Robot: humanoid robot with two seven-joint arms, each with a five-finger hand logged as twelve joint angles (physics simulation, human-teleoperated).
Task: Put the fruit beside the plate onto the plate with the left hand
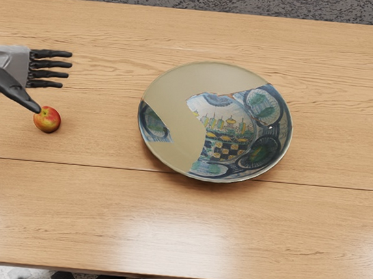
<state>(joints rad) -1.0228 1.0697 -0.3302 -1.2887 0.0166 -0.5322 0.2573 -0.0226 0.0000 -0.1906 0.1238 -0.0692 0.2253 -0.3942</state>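
Observation:
A small red-and-yellow apple (47, 119) lies on the wooden table, left of the plate. The plate (177, 93) is large and round, with a blue, green and yellow painted pattern, and nothing is on it. My left hand (38, 81) comes in from the left edge, just above and behind the apple. Its fingers (49, 65) point straight to the right, spread apart. The thumb (14, 90) slants down toward the apple, its tip at the fruit's upper left. The hand holds nothing. The right arm is out of view.
The wooden table (179, 224) spans the whole view, its front edge near the bottom and its back edge near the top. A gap of bare wood separates the apple from the plate's left rim.

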